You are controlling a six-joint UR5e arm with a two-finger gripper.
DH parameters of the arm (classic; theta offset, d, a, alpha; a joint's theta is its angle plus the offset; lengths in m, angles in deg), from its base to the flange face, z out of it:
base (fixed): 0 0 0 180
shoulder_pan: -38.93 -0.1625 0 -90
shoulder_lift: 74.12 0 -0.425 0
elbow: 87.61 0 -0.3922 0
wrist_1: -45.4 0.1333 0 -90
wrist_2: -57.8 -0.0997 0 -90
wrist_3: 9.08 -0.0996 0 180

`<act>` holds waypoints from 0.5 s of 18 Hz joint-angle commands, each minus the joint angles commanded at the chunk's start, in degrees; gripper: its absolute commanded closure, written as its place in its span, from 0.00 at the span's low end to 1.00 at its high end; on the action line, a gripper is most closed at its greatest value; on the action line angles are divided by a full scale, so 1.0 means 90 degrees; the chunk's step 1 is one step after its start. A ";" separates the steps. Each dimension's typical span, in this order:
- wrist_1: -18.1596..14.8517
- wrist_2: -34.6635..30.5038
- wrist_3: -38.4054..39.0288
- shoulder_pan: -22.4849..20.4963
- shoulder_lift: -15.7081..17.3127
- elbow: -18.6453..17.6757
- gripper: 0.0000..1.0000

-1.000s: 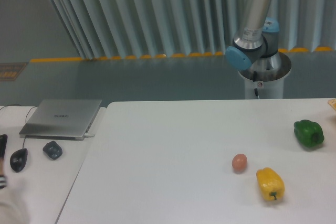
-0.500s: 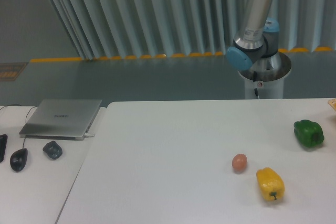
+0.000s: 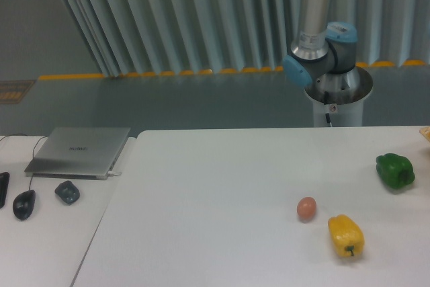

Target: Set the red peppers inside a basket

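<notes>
The red peppers are out of view, and so is the basket. Only the arm's lower links (image 3: pixel 314 25) show, rising from the base (image 3: pixel 339 95) behind the table and leaving the frame at the top. The gripper itself is out of the picture. On the white table (image 3: pixel 222 186) lie a yellow pepper (image 3: pixel 346 235), a green pepper (image 3: pixel 395 170) and a small brown egg (image 3: pixel 306 208).
A closed grey laptop (image 3: pixel 78 150), a black mouse (image 3: pixel 23 203) and a small dark object (image 3: pixel 67 192) sit on the side desk at the left. An orange sliver (image 3: pixel 426 133) shows at the right edge of the table.
The arm's upright link has swung slightly left and stands more vertical. A pale blur at the lower left corner a second ago is gone.
</notes>
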 joint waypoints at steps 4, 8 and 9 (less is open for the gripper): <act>0.0000 -0.0117 0.0000 0.0450 0.0078 0.0000 0.00; 0.0000 -0.0117 -0.0009 0.0694 0.0078 -0.0010 0.00; 0.0019 -0.0108 -0.0010 0.0743 0.0069 -0.0010 0.00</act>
